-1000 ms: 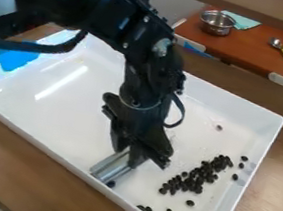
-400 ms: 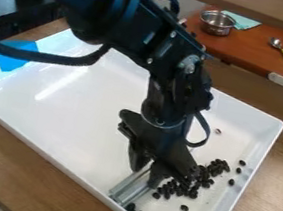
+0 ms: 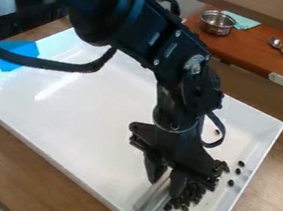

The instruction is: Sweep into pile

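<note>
Spanning much of the wooden table (image 3: 32,173), the shallow, glossy white rectangular tray (image 3: 89,114) holds the whole job. Over its near right part hangs the black two-finger gripper (image 3: 168,183), closed on a silvery metal bar (image 3: 149,204) that slants down beside the small dark oval beans (image 3: 188,193). Gathering looks to be the step in hand: most beans bunch there, while a few stragglers (image 3: 239,171) lie apart by the right wall. The next move probably calls for pushing the bunch tighter, then fetching those.
</note>
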